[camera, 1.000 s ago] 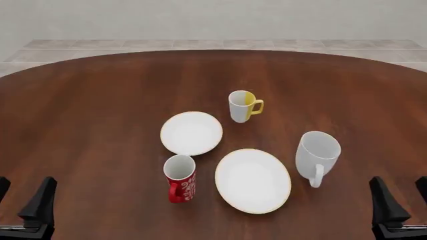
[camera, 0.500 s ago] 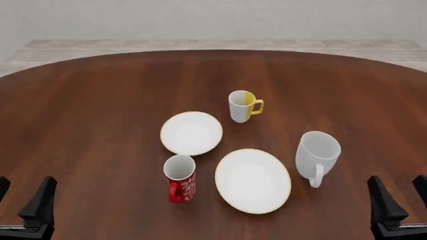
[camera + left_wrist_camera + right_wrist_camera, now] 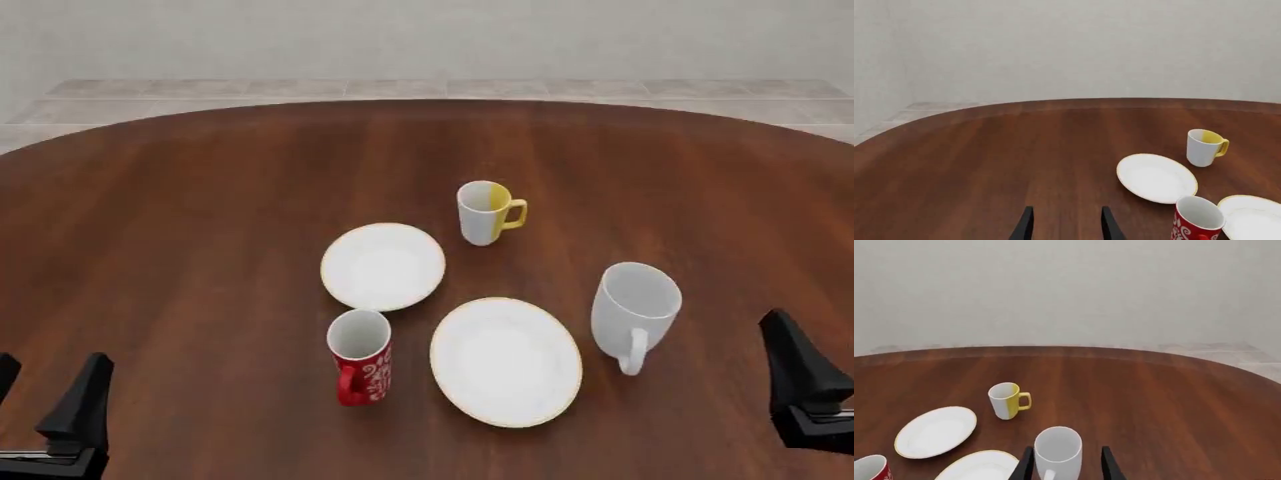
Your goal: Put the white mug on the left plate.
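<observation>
Well — big plate (image 3: 506, 361) btwn white mug (image 3: 635, 309) & left plate (image 3: 383, 265).

A dark wooden table (image 3: 200, 200) carries three bystanders: a white-and-yellow mug (image 3: 483, 212) standing upright toward the far side, a red patterned mug (image 3: 360, 356) (also upright) nearer the camera, and just right of it a larger gold-rimmed white plate (image 3: 506, 361).

Dark wood table (image 3: 200, 220), pale wall (image 3: 427, 40), tiled floor (image 3: 400, 88)
</observation>
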### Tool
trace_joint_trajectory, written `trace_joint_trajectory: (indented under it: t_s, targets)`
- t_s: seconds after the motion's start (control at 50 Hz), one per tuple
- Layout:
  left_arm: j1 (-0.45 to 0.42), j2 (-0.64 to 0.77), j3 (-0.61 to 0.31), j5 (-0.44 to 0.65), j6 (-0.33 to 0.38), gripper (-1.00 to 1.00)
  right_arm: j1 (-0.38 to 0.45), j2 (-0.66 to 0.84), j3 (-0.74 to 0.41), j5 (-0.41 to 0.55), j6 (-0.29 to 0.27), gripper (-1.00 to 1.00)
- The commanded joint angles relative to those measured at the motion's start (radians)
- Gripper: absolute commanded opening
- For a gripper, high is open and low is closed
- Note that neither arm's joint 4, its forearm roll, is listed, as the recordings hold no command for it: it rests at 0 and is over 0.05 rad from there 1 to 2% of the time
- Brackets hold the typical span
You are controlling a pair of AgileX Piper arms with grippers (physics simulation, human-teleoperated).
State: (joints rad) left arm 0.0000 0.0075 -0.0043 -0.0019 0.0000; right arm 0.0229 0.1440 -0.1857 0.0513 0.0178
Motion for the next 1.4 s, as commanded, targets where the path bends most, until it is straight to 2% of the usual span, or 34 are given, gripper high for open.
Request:
trace_joint_trajectory:
  t_s: [0.02,0.1,0.16,0.18,0.22,0.26,0.28,0.32,0.36,0.4,0.46,0.48,0.52,0.56,0.62,0.64,0.68,0.72,0.74,0.8,0.88,0.9,0.94,1.0,1.22,1.4]
  targets:
    - [0.000,0.000,0.000,0.000,0.000,1.00,-0.039,0.106,-0.102,0.035,-0.014,1.00]
    - [0.000,0.000,0.000,0.000,0.000,1.00,-0.085,0.119,-0.139,0.070,-0.030,1.00]
    - [0.000,0.000,0.000,0.000,0.000,1.00,-0.059,0.170,-0.174,0.083,0.045,1.00]
    - [0.000,0.000,0.000,0.000,0.000,1.00,-0.061,0.175,-0.185,0.087,0.048,1.00]
    - [0.000,0.000,0.000,0.000,0.000,1.00,-0.072,0.213,-0.208,0.098,-0.012,1.00]
    - [0.000,0.000,0.000,0.000,0.000,1.00,-0.067,0.248,-0.230,0.108,-0.019,1.00]
    - [0.000,0.000,0.000,0.000,0.000,1.00,-0.061,0.232,-0.246,0.123,0.022,1.00]
    - [0.000,0.000,0.000,0.000,0.000,1.00,-0.047,0.229,-0.274,0.139,0.038,1.00]
    - [0.000,0.000,0.000,0.000,0.000,1.00,-0.037,0.261,-0.294,0.155,0.091,1.00]
    - [0.000,0.000,0.000,0.000,0.000,1.00,-0.029,0.289,-0.320,0.173,0.105,1.00]
    - [0.000,0.000,0.000,0.000,0.000,1.00,-0.041,0.337,-0.349,0.202,0.042,1.00]
    - [0.000,0.000,0.000,0.000,0.000,1.00,-0.030,0.338,-0.357,0.203,0.035,1.00]
    - [0.000,0.000,0.000,0.000,0.000,1.00,0.027,0.415,-0.374,0.206,0.081,1.00]
    - [0.000,0.000,0.000,0.000,0.000,1.00,0.040,0.451,-0.385,0.216,0.119,1.00]
    - [0.000,0.000,0.000,0.000,0.000,1.00,0.080,0.485,-0.409,0.226,0.145,1.00]
    - [0.000,0.000,0.000,0.000,0.000,1.00,0.097,0.497,-0.423,0.231,0.124,1.00]
    - [0.000,0.000,0.000,0.000,0.000,1.00,0.101,0.488,-0.434,0.241,0.121,1.00]
    - [0.000,0.000,0.000,0.000,0.000,1.00,0.122,0.517,-0.443,0.250,0.148,1.00]
    - [0.000,0.000,0.000,0.000,0.000,1.00,0.120,0.523,-0.449,0.259,0.138,1.00]
    - [0.000,0.000,0.000,0.000,0.000,1.00,0.131,0.529,-0.449,0.257,0.135,1.00]
    - [0.000,0.000,0.000,0.000,0.000,1.00,0.143,0.571,-0.440,0.249,0.155,1.00]
    - [0.000,0.000,0.000,0.000,0.000,1.00,0.167,0.593,-0.438,0.244,0.183,1.00]
    - [0.000,0.000,0.000,0.000,0.000,1.00,0.157,0.600,-0.435,0.247,0.190,1.00]
    - [0.000,0.000,0.000,0.000,0.000,1.00,0.156,0.594,-0.430,0.245,0.172,1.00]
    - [0.000,0.000,0.000,0.000,0.000,1.00,0.140,0.622,-0.386,0.237,0.206,1.00]
    - [0.000,0.000,0.000,0.000,0.000,1.00,0.146,0.649,-0.367,0.230,0.191,1.00]
